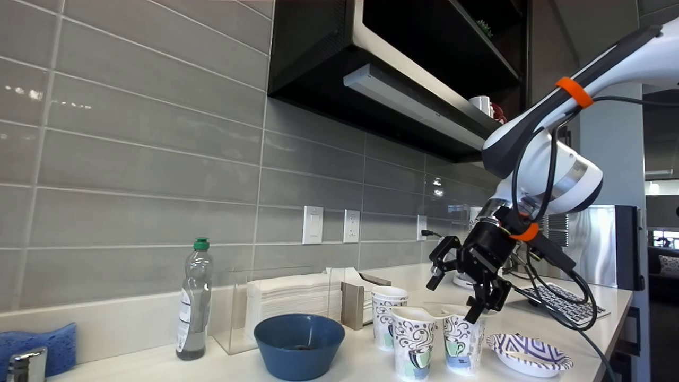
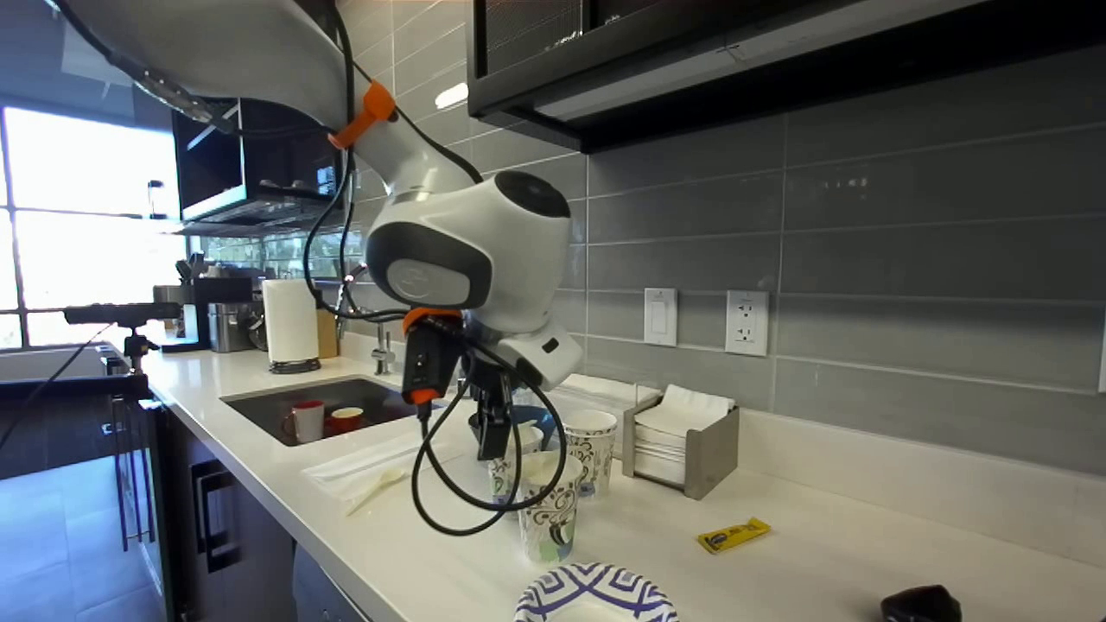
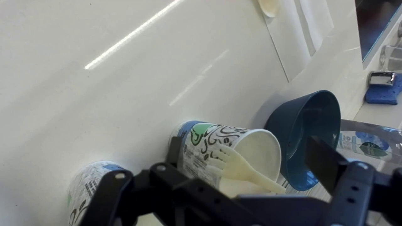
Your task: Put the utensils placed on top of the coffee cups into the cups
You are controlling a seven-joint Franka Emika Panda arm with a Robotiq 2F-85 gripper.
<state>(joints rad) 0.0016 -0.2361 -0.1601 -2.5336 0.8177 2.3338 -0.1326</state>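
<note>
Several small white paper cups with dark swirls and green-blue prints stand on the counter in both exterior views: a front cup [image 1: 414, 350], a cup nearer the dish [image 1: 460, 345], and a stack by the napkins [image 1: 381, 323]. In the wrist view a pale fork [image 3: 235, 166] lies across the rim of a cup [image 3: 201, 141], its tines overhanging outside. Another cup [image 3: 89, 185] is partly hidden by my gripper. My gripper [image 1: 452, 300] is open and empty, just above the cups; in the wrist view its fingertips [image 3: 248, 153] stand apart on either side of the fork.
A dark-blue bowl [image 1: 298, 345] stands beside the cups. A soap bottle [image 1: 194, 302] and napkins [image 1: 292, 294] are behind. A patterned dish [image 2: 536, 596], a yellow packet [image 2: 733, 536] and a spoon on napkins [image 2: 376, 488] lie nearby. The sink [image 2: 371, 402] is farther along.
</note>
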